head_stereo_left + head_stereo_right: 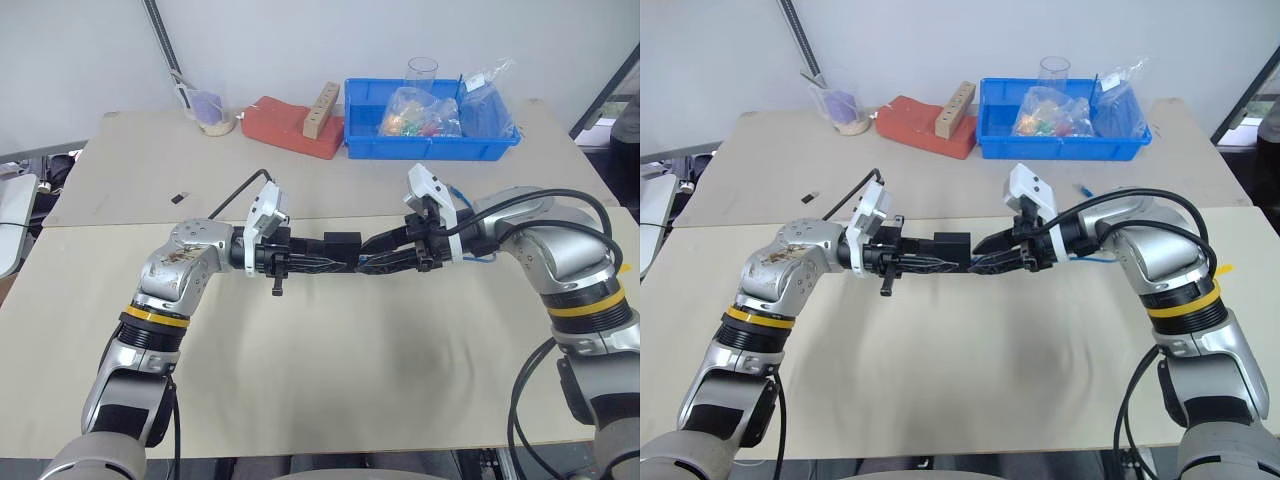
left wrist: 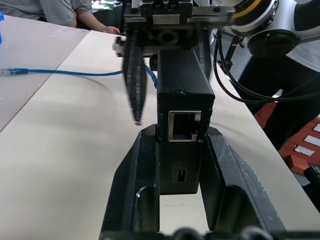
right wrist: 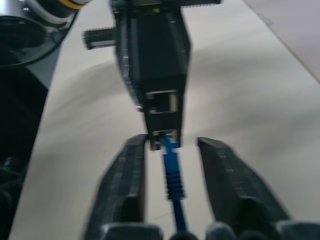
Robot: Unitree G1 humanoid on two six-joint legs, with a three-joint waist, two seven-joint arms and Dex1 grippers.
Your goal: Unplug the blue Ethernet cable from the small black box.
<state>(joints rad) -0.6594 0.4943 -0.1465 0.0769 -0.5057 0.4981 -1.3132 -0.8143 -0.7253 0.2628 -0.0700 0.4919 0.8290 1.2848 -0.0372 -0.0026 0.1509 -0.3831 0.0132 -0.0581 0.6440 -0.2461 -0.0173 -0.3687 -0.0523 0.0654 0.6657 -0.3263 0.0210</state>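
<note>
**Right gripper poised at the plug, box clamped opposite**

Right gripper (image 3: 172, 142) stands partly open. Its two black fingers flank the boot of the blue Ethernet cable (image 3: 172, 175), with a gap showing on each side, so it has hold of nothing yet. The left gripper (image 2: 181, 132) is shut on the small black box (image 2: 182, 85), which it holds on edge above the beige table (image 1: 320, 380), well in front of the blue bin (image 1: 430, 145).

The cable's plug sits in the lower of the two ports on the box face turned toward the right gripper. From the box the cord runs back between that gripper's fingers and away across the table, its free clear plug (image 2: 10, 71) lying well apart from the box.

To do the step well, I judge that the right fingers should close squarely on the plug body beside the box, not on the cord. They should press the latch tab if they can reach it. The pull should run straight out along the port's axis while the left grip holds the box firm. A slanted tug could jam the latch or twist the box loose.
</note>
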